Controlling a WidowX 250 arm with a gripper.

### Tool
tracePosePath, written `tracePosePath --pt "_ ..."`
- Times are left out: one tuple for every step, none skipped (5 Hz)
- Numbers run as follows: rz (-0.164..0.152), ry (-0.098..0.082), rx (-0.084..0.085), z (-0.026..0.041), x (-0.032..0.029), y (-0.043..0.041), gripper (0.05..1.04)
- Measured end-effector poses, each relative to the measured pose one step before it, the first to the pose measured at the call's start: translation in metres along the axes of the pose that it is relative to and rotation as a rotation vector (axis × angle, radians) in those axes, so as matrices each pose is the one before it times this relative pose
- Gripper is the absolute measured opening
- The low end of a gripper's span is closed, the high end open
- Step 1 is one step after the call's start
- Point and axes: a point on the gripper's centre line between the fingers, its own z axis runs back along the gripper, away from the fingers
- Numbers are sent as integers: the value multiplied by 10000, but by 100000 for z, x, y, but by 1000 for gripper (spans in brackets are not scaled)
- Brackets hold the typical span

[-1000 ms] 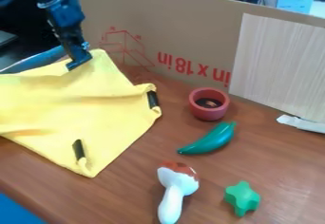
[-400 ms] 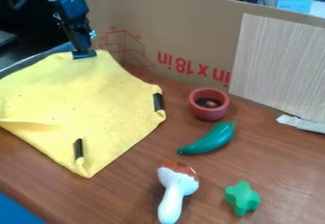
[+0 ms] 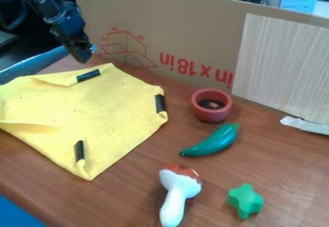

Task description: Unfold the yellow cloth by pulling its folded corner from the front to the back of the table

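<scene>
Far corner of yellow cloth [image 3: 83, 110] now lower; gripper [image 3: 83, 58] off its black strip [image 3: 88, 75] — apart or together, unclear

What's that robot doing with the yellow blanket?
The black gripper is near the far corner of the yellow cloth but isn't holding it. The cloth lies a bit wrinkled on the brown table. Beside it are a red bowl, a green pepper, a toy mushroom and a green star.

Evenly lit, soft shadows, slight blur
</scene>
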Motion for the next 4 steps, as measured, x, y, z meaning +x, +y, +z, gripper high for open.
tracePosePath --pt "-137 -720 262 294 -59 72 71" --pt "86 -245 -32 761 -3 -617 211" --pt "-92 85 170 1602 38 -464 461" --pt "-178 599 160 1402 99 -966 754"
